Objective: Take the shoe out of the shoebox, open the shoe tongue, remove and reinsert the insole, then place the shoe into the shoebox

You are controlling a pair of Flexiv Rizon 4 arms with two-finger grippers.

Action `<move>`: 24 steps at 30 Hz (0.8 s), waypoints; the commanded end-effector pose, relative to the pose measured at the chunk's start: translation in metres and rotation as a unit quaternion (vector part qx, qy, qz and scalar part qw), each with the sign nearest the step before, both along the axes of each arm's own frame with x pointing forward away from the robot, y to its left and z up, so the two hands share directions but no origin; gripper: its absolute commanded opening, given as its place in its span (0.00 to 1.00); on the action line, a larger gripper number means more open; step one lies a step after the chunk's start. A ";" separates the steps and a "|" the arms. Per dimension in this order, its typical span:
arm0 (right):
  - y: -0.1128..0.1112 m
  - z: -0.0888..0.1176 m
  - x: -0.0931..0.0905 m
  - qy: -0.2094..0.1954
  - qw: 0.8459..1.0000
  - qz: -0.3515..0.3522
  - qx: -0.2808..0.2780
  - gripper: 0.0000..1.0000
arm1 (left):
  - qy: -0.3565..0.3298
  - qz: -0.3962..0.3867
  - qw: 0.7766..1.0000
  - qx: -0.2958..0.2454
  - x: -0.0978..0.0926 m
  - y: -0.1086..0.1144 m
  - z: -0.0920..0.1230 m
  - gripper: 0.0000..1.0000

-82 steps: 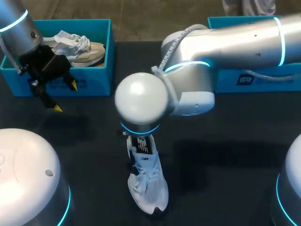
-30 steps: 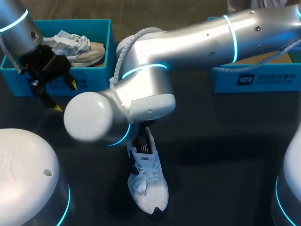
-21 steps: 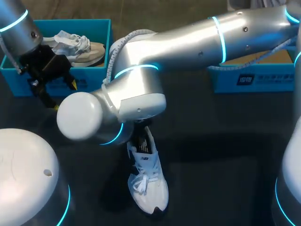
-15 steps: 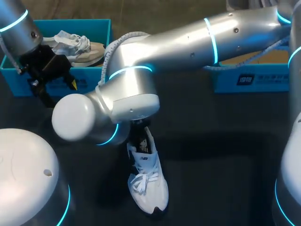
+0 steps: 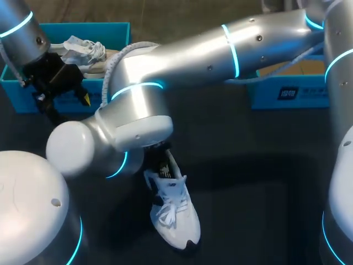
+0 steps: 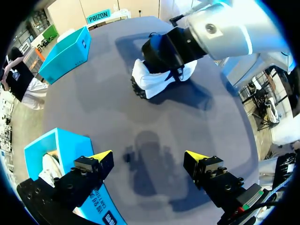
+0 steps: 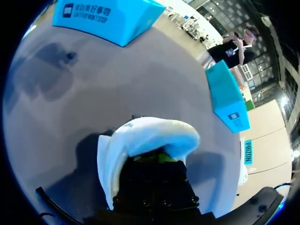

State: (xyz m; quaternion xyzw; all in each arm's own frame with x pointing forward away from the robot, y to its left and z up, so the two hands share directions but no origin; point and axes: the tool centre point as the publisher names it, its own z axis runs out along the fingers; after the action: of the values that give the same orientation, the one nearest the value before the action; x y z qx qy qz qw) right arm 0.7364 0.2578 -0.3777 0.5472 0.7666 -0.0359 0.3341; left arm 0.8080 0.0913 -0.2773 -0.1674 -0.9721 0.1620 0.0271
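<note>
While swinging further left with right gripper (image 7: 150, 159) deep in shoe (image 5: 176, 221), turns toe a little, likely starting on insole; cannot tell its grip; keeps left gripper (image 6: 147, 155) apart.

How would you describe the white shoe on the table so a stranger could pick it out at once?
Start at the black table and the right arm stretched across its middle. Under that arm's wrist lies the white shoe, on bare tabletop; the other shoe sits inside a blue shoebox.
</note>
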 end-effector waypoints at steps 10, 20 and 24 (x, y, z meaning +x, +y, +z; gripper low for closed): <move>-0.002 0.000 -0.009 -0.098 0.984 -0.143 -0.033 0.00 | 0.000 0.000 1.000 0.001 0.000 0.000 0.000 1.00; -0.008 -0.008 -0.004 -0.098 0.983 -0.152 -0.042 0.00 | 0.000 0.000 1.000 0.001 0.000 0.000 0.000 1.00; -0.012 -0.019 -0.001 -0.074 0.985 -0.151 -0.026 0.00 | 0.000 0.000 1.000 0.001 0.000 0.000 0.000 1.00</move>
State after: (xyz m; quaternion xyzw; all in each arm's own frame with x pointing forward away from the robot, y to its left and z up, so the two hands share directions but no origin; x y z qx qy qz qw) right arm 0.7348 0.2472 -0.3844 0.5382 0.7375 -0.1247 0.3884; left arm 0.8080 0.0913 -0.2773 -0.1674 -0.9721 0.1619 0.0271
